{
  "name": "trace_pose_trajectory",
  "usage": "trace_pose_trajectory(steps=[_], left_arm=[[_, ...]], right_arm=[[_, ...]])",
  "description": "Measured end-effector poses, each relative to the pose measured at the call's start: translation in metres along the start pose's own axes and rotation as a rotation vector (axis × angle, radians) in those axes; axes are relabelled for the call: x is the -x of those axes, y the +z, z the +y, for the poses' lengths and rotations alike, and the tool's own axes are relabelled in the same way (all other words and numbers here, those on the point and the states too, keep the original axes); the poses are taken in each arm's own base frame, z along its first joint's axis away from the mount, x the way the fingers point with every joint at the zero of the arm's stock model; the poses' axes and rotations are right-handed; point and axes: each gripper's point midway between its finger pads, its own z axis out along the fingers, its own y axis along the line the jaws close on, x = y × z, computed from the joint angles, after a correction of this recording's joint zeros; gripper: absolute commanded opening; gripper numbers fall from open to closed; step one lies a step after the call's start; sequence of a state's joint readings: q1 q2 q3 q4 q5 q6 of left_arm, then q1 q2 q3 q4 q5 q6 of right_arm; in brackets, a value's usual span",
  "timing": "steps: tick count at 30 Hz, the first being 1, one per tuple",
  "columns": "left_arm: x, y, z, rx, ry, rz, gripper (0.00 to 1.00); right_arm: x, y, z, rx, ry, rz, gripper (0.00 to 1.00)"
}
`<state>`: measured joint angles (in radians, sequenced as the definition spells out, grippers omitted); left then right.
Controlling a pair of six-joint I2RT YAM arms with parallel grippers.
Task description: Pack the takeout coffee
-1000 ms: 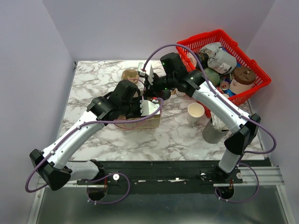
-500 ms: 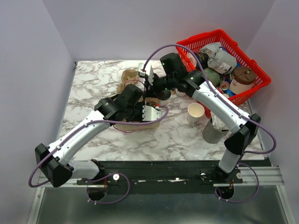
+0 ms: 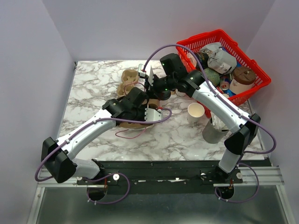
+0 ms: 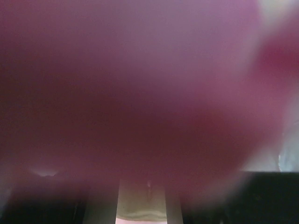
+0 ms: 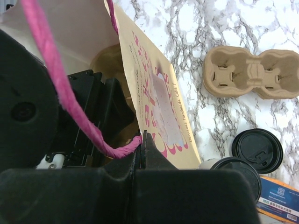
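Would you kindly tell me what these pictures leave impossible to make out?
- Left wrist view: pink blur near the lens; what the left hand holds is unclear.
- Top view: both arms hide what is in the paper bag.
- Right wrist view: right hand cuts off a black lid; any cup beneath is hidden.
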<state>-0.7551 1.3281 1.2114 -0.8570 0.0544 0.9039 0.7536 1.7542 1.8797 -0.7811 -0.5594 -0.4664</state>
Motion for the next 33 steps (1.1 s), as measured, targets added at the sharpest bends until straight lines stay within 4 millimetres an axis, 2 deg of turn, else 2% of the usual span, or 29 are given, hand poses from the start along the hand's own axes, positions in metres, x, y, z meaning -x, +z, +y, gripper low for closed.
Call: trace_pose_trajectory(steps=[8, 9, 12, 19, 26, 30, 33], left_arm=[[-0.006, 0.012, -0.003, 0.014, -0.003, 0.011, 0.00], [-0.007, 0.013, -0.003, 0.018, -0.003, 0.016, 0.05], [-0.010, 0.016, -0.001, 0.039, -0.002, 0.025, 0.06], [-0.010, 0.011, 0.011, 0.106, 0.002, 0.024, 0.03], [-0.013, 0.015, 0.009, 0.109, 0.002, 0.030, 0.03], [-0.014, 0.019, 0.009, 0.117, 0.004, 0.027, 0.12], [-0.017, 0.024, 0.008, 0.124, 0.012, 0.037, 0.12]], right_arm=[[-0.008, 0.003, 0.003, 0.015, 0.020, 0.016, 0.00], [-0.009, 0.004, 0.004, 0.016, 0.021, 0.018, 0.00], [-0.010, 0.004, 0.004, 0.017, 0.024, 0.020, 0.00], [-0.010, 0.004, 0.004, 0.016, 0.037, 0.019, 0.00], [-0.010, 0.004, 0.005, 0.017, 0.045, 0.020, 0.00], [-0.011, 0.004, 0.005, 0.019, 0.049, 0.022, 0.00], [-0.012, 0.005, 0.006, 0.030, 0.061, 0.027, 0.00]])
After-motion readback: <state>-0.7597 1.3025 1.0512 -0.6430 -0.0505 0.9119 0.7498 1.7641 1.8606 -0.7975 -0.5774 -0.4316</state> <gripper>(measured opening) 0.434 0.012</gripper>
